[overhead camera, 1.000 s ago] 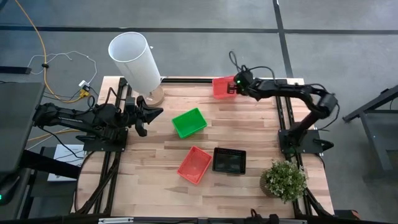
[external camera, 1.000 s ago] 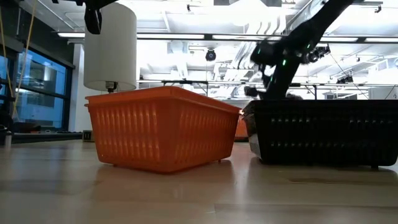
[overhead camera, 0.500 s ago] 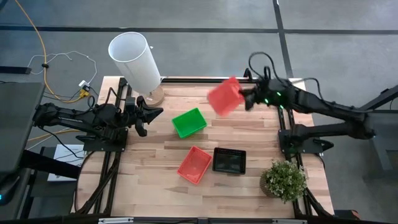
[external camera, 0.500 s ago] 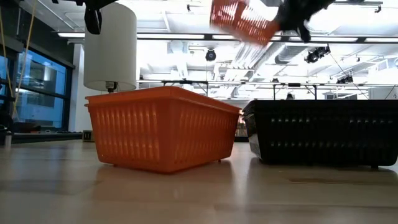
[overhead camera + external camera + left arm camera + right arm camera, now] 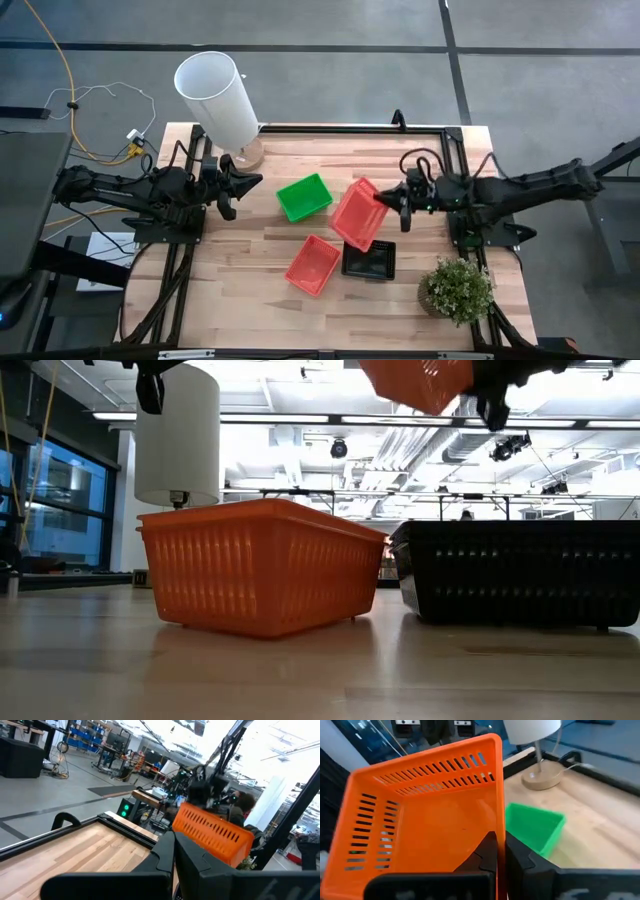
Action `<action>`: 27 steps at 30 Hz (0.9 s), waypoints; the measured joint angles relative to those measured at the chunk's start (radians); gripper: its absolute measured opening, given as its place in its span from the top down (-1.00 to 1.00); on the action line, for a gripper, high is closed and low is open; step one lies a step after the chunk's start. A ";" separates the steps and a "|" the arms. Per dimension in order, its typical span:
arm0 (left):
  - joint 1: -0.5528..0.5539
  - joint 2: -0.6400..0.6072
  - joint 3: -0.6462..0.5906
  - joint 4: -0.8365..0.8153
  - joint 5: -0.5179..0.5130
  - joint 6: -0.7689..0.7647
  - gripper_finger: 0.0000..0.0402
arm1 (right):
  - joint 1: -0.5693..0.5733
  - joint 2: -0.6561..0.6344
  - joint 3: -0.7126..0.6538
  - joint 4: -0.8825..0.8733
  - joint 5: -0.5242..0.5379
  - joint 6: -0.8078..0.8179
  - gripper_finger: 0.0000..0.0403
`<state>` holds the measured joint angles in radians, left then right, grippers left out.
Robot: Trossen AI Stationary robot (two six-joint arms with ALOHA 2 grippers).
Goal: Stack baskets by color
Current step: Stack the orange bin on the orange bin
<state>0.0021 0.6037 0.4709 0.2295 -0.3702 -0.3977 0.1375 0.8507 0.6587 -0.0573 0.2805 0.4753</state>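
While the left gripper (image 5: 232, 187) waits shut at the table's left edge, the right gripper (image 5: 390, 201) is clamped on a red basket's (image 5: 358, 214) rim, tilted in the air above the black basket (image 5: 369, 262).

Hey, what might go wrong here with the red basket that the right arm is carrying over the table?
The right claw pinches only one wall of the raised red basket, which hangs tilted, so it might slip or swing. Lowered crooked, it may catch the rim of the red basket on the table or bump the black basket beside it rather than nest.
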 joint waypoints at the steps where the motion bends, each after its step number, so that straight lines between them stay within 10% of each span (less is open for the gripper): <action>1: 0.000 0.000 0.000 0.000 0.000 0.001 1.00 | 0.000 -0.002 -0.046 0.068 -0.005 0.020 1.00; 17: 0.000 0.000 0.000 0.000 -0.008 0.008 1.00 | -0.013 0.000 -0.132 0.308 -0.043 0.014 1.00; 27: 0.000 0.000 0.000 0.000 -0.008 0.008 1.00 | -0.013 0.236 0.176 -0.048 -0.141 0.007 1.00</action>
<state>0.0022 0.6037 0.4709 0.2295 -0.3779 -0.3893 0.1249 1.0870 0.8352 -0.1052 0.1399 0.4828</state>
